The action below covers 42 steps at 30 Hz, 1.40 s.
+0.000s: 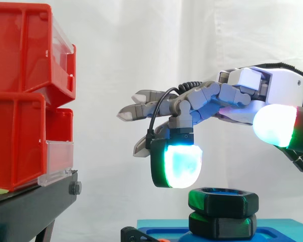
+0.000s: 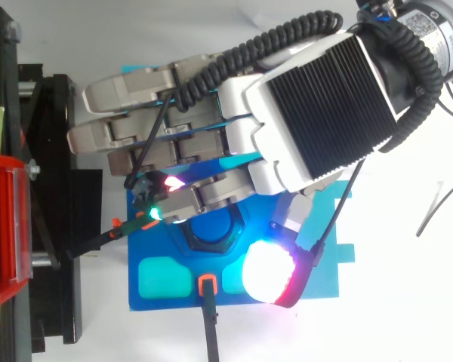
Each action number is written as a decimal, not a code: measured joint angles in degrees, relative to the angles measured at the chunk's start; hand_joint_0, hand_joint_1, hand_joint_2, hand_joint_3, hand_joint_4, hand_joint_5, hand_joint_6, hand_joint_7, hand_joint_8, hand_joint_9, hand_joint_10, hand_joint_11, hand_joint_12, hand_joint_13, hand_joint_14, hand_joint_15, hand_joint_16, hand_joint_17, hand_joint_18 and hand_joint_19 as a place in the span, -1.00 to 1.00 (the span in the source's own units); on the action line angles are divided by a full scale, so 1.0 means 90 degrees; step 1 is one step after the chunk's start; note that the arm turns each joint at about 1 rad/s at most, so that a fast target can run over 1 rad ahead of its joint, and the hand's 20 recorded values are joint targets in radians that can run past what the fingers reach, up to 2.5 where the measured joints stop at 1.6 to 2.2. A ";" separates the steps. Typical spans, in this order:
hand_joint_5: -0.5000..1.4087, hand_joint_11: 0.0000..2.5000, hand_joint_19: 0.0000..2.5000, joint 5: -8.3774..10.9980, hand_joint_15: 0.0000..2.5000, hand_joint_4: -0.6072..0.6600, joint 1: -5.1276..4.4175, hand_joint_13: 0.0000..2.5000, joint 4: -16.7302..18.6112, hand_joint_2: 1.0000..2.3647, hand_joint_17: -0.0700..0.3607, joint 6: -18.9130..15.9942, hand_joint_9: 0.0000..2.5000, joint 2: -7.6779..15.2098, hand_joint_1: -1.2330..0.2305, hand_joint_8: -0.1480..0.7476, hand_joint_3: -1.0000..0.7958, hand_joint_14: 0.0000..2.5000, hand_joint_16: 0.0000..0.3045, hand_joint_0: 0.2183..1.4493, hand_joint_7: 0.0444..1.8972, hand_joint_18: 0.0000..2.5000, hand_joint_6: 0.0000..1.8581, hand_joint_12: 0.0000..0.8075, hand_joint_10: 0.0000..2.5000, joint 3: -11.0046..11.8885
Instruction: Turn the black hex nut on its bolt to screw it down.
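Red bins sit on the black stand at the left. The robot hand hovers wide, its fingers loosely extended and holding nothing. One cyan fingertip hangs just above the black hex nut, which sits on its bolt over the blue base, untouched.

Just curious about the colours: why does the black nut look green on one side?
Side view: the hand's glowing pad hangs near the black hex nut and throws a green sheen onto its left faces. Top view: a second pad glares white, rimmed red, over the blue base.
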<state>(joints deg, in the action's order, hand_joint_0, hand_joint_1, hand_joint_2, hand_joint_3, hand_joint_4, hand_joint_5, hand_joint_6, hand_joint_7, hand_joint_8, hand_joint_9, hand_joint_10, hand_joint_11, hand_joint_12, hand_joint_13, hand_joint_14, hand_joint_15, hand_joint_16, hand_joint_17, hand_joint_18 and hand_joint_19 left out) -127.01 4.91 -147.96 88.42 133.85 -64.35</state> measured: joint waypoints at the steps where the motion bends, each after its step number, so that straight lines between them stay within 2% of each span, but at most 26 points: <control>1: -0.61 -0.83 -1.00 -0.0003 -1.00 0.29 -0.0002 -0.74 0.0001 -1.00 -0.03 -0.0005 -0.40 0.0000 0.54 -0.04 -0.44 -1.00 -0.59 -0.69 0.13 -0.92 -0.18 -0.18 -0.99 0.0003; 8: -0.59 -0.83 -1.00 0.0003 -1.00 0.33 -0.0062 -0.74 -0.0060 -1.00 -0.03 -0.0058 -0.41 -0.0002 0.51 -0.05 -0.44 -1.00 -0.59 -0.69 0.31 -0.92 -0.32 -0.18 -0.99 0.0161; 13: -0.57 -0.83 -1.00 0.0079 -1.00 0.35 -0.0147 -0.75 -0.0101 -1.00 -0.02 -0.0082 -0.43 0.0000 0.46 -0.07 -0.44 -1.00 -0.59 -0.69 0.46 -0.92 -0.46 -0.18 -0.99 0.0272; 19: -0.60 -0.85 -1.00 0.0348 -1.00 0.43 -0.0331 -0.75 0.0022 -1.00 -0.02 -0.0140 -0.44 0.0006 0.40 -0.08 -0.44 -1.00 -0.59 -0.70 0.19 -0.92 -0.46 -0.17 -0.99 0.0289; 28: -0.61 -0.86 -1.00 0.0620 -1.00 0.39 -0.0565 -0.76 -0.0076 -1.00 -0.06 -0.0134 -0.46 0.0095 0.20 -0.10 -0.44 -1.00 -0.61 -0.66 0.11 -0.92 -0.46 -0.20 -0.99 0.0280; 33: -0.61 -0.86 -1.00 0.0676 -1.00 0.37 -0.0642 -0.76 -0.0127 -1.00 -0.07 -0.0116 -0.47 0.0168 0.21 -0.11 -0.44 -1.00 -0.62 -0.65 0.15 -0.92 -0.46 -0.22 -1.00 0.0278; 42: -0.62 -0.85 -1.00 0.0684 -1.00 0.34 -0.0680 -0.76 -0.0186 -1.00 -0.09 -0.0108 -0.47 0.0185 0.15 -0.13 -0.44 -1.00 -0.63 -0.63 0.16 -0.92 -0.46 -0.23 -0.99 0.0275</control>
<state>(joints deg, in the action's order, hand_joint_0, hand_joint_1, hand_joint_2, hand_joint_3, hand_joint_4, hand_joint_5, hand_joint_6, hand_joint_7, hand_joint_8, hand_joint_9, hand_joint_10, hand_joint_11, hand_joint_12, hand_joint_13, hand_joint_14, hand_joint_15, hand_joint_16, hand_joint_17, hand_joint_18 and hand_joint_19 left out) -120.85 -1.21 -149.64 87.45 135.51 -61.87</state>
